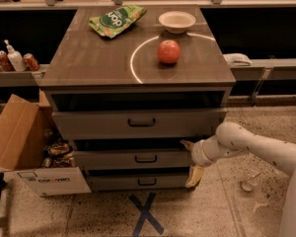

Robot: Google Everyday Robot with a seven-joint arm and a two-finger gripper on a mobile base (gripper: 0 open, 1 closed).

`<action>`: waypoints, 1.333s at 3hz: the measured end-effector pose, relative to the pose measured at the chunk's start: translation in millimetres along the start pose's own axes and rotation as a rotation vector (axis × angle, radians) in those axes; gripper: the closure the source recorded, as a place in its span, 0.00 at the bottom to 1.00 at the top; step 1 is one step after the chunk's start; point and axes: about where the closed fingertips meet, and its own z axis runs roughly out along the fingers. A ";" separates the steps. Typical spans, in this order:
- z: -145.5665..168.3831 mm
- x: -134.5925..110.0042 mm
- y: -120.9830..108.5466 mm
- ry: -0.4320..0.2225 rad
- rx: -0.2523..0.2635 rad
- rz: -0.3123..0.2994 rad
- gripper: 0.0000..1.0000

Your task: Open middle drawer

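Gripper [191, 160] sits at three o'clock of the middle drawer's [113, 160] handle [146, 158], fingers spread wide, seemingly straddling the front's right end. The drawer, at six o'clock from the apple [168, 51], looks barely out, if at all. The real pull is not yet done.

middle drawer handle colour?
Handle: dark, near black, on the grey-brown middle drawer; camera view. Gripper is at the drawer's right end.

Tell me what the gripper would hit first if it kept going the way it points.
Probably the right end of the middle drawer. The gripper points at it, fingers spread above and below its front, though depth is unclear.
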 end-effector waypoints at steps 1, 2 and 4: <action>15.0 -1.9 -8.7 0.004 -0.017 -0.024 0.00; 27.8 -5.0 -5.9 0.006 -0.041 -0.037 0.19; 22.0 -22.9 24.9 -0.003 -0.039 -0.074 0.66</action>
